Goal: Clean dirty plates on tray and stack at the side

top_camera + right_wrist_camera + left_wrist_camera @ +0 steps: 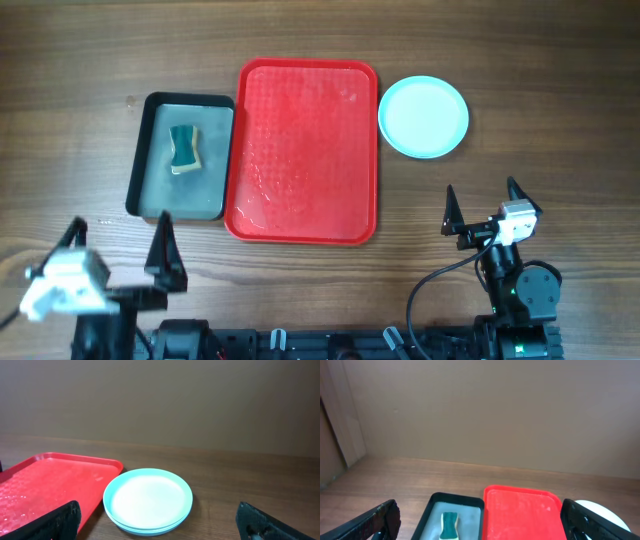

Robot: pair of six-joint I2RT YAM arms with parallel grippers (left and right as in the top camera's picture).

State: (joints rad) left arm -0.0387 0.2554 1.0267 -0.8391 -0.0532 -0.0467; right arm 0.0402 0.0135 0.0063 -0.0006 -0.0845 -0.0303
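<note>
Seen from above, the stacked plates (423, 117) show only the top light-blue one; how many lie beneath cannot be told. From the left wrist, the bottom edge cuts off the near ends of the red tray (522, 510), the grey tray (431, 510) and the sponge (449, 526). A finger (582, 522) of the left tool (479, 521) hides most of the plates. From the right wrist, the red tray runs off the left edge, and only the fingertips of the right tool (159, 519) show.
</note>
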